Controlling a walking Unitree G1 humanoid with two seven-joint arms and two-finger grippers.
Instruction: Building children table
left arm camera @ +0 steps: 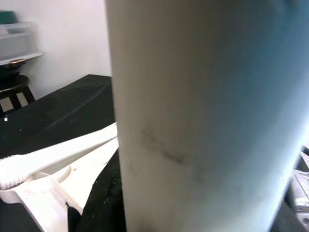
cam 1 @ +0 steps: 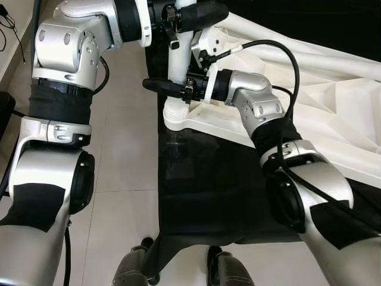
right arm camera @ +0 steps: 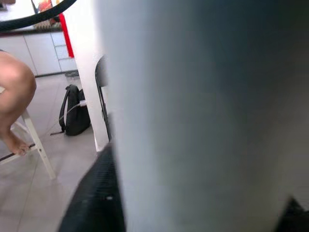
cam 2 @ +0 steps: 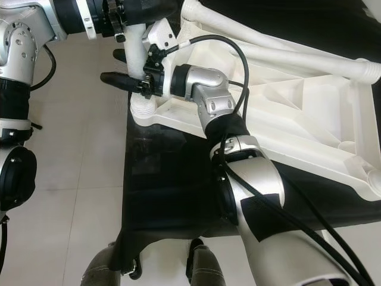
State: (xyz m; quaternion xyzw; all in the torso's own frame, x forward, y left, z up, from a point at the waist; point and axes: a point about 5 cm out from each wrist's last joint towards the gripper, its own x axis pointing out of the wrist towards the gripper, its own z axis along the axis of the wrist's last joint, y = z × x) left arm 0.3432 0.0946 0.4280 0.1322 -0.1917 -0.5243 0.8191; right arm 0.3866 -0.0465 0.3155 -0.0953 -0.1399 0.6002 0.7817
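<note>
Left eye view: a white table leg stands upright in the corner socket of the white tabletop, which lies underside up on a black cloth. That corner sits right at the cloth's left edge, with pale tiled floor open beyond it. The left gripper pinches the leg high up, its black fingers wrapped around the post. The right gripper pinches the same leg lower down, just above the socket collar, one long finger poking out past the leg toward the floor side. Further white legs lie slanted across the tabletop, away from the corner.

Around the leg, room is tight on the tabletop side, where the right arm and its black cable crowd in; the left arm reaches in from the floor side. Nearer the robot than the corner, the cloth lies flat and bare up to its near edge.

Left wrist view: the leg shows very close, scuffed grey in places. No brand, label or writing can be read anywhere.

Right wrist view: a black backpack sits on the floor, and a person's bare leg shows beside a white stool.
</note>
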